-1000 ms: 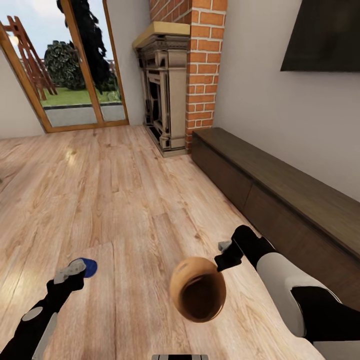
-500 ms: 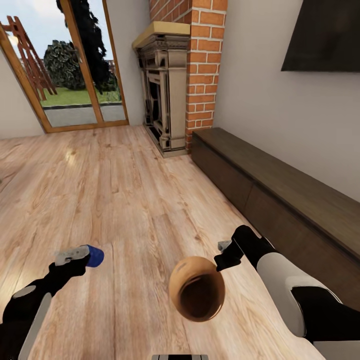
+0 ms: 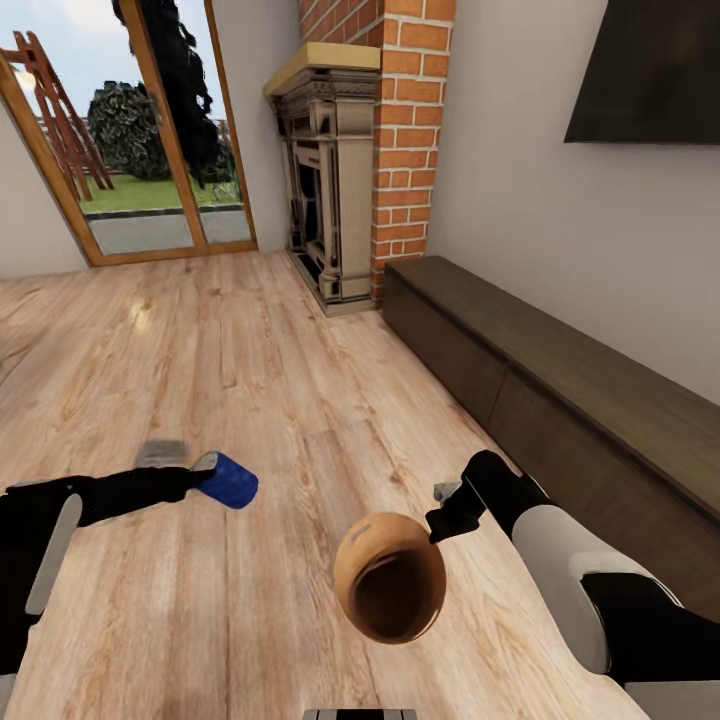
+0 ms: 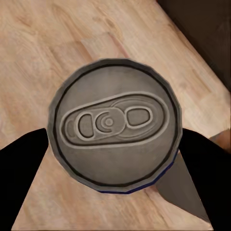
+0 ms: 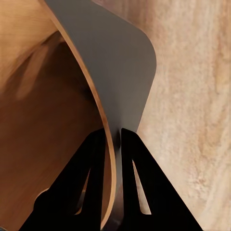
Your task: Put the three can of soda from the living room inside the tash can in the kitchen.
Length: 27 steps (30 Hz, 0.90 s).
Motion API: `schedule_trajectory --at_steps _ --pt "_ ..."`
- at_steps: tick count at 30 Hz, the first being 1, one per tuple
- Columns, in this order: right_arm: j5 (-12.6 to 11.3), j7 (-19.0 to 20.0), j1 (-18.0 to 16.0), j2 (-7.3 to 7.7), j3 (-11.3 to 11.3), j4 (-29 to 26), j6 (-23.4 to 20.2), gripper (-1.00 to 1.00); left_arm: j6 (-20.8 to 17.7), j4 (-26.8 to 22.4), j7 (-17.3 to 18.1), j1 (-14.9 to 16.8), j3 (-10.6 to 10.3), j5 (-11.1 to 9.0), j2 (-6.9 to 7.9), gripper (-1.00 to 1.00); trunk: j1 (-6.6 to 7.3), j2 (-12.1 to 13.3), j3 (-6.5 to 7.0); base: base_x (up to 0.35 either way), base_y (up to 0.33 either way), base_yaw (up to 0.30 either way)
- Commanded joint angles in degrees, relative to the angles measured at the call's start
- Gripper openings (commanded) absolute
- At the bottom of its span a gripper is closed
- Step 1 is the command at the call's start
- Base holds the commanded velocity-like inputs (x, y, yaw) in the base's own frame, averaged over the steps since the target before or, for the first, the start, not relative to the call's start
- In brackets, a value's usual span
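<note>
My left gripper (image 3: 205,472) is shut on the dark blue can of soda (image 3: 229,481), held above the wood floor to the left of the tash can. In the left wrist view the can's grey top (image 4: 114,125) sits between the two black fingers (image 4: 24,168). My right gripper (image 3: 445,508) is shut on the rim of the brown tash can (image 3: 390,577), which hangs tilted with its dark opening toward me. The right wrist view shows both fingers (image 5: 139,192) pinching the bin's thin wall (image 5: 113,77). The two orange cans are out of view.
A long dark low cabinet (image 3: 560,400) runs along the right wall under the black TV (image 3: 650,70). The brick fireplace (image 3: 350,170) stands ahead, with a glass door (image 3: 130,140) to its left. Wood floor (image 3: 230,350) spreads in front.
My left arm has swung up and to the right, carrying the blue can closer to the tash can. The right arm and the bin have barely moved.
</note>
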State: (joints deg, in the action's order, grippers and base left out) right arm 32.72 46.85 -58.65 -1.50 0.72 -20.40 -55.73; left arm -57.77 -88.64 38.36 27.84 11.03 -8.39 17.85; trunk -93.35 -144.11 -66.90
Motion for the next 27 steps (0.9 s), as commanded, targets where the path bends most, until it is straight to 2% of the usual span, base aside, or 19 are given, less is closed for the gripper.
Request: schedule_trajectory --at_steps 1,2,3,4,5,6,7,8,10,12,13,15,16,22,25,27 --pt "-1.2 0.2 0.0 -0.18 -0.2 0.0 -0.6 -1.00 -1.1 -0.4 3.1 2.1 -0.3 0.5 0.51 -1.00 0.00 0.0 0.00 0.002 0.000 0.000" --pt "-1.3 0.1 0.0 -0.77 -0.1 -0.1 -0.7 -1.00 -2.2 -0.8 7.7 4.6 -1.0 0.5 1.06 -1.00 0.00 0.0 0.00 0.000 0.000 0.000" --pt "-1.3 0.0 -0.1 -1.32 -0.1 -0.1 -0.8 -1.00 -2.2 -1.1 10.5 5.8 -1.8 0.6 1.28 -1.00 0.00 0.0 0.00 0.000 0.000 0.000" --pt "-1.3 0.0 -0.1 -1.56 -0.1 -0.1 -0.8 -1.00 -2.2 -1.2 11.7 6.2 -2.4 0.6 1.35 -1.00 0.00 0.0 0.00 0.000 0.000 0.000" --pt "-1.3 0.0 -0.1 -1.93 -0.1 -0.2 -0.8 -1.00 -2.2 -1.4 13.7 6.8 -3.8 0.6 1.46 -1.00 0.00 0.0 0.00 0.000 0.000 0.000" --pt "-1.4 0.4 -0.1 -2.56 -0.1 -0.2 -1.0 -1.00 -2.2 -1.5 15.7 7.3 -6.9 0.6 1.56 -1.00 0.00 0.0 0.00 0.000 0.000 0.000" --pt "-1.3 1.1 -0.2 -2.92 -0.1 -0.2 -1.3 -1.00 -2.2 -1.6 16.4 7.4 -9.0 0.7 1.61 -1.00 0.00 0.0 0.00 0.000 0.000 0.000" --pt "-1.3 1.8 -0.2 -3.30 -0.1 -0.3 -1.7 -1.00 -2.2 -1.6 16.9 7.5 -10.9 0.7 1.64 -1.00 0.00 0.0 0.00 0.000 0.000 0.000" --pt "-1.3 2.4 -0.2 -3.66 -0.1 -0.3 -2.2 -1.00 -2.2 -1.6 17.2 7.6 -12.5 0.8 1.65 -1.00 0.00 0.0 0.00 0.000 0.000 0.000" --pt "-1.3 3.0 -0.3 -4.36 -0.1 -0.4 -3.0 -1.00 -2.2 -1.6 17.6 7.6 -16.0 0.8 1.66 -1.00 0.00 0.0 0.00 0.000 0.000 0.000" --pt "-1.3 3.1 -0.3 -4.53 -0.1 -0.4 -3.1 -1.00 -2.2 -1.6 17.6 7.6 -17.2 0.8 1.66 -1.00 0.00 0.0 0.00 0.000 0.000 0.000" --pt "-1.3 3.3 -0.5 -5.03 -0.1 -0.4 -3.4 -1.00 -2.2 -1.5 17.6 7.6 -21.4 0.8 1.66 -1.00 0.00 0.0 0.00 0.000 0.000 0.000" --pt "-1.3 3.3 -0.5 -5.24 -0.1 -0.5 -3.9 -1.00 -2.2 -1.5 17.5 7.6 -22.9 0.9 1.66 -1.00 0.00 0.0 0.00 0.000 0.000 0.000" --pt "-1.3 3.4 -0.7 -5.89 -0.1 -2.0 -4.3 -1.00 -2.2 -1.5 17.4 7.6 -25.7 0.9 1.60 -1.00 0.00 0.0 0.00 0.000 0.000 0.000" --pt "-1.3 3.4 -0.9 -6.07 -0.1 -2.5 -4.3 -1.00 -2.2 -1.5 17.4 7.6 -28.3 0.9 1.42 -1.00 0.00 0.0 0.00 0.000 0.000 0.000" --pt "-1.3 3.4 -1.1 -6.13 -0.1 -2.6 -4.3 -1.00 -2.2 -1.5 17.2 7.6 -29.3 0.9 1.32 -1.00 0.00 0.0 0.00 0.000 0.000 0.000"
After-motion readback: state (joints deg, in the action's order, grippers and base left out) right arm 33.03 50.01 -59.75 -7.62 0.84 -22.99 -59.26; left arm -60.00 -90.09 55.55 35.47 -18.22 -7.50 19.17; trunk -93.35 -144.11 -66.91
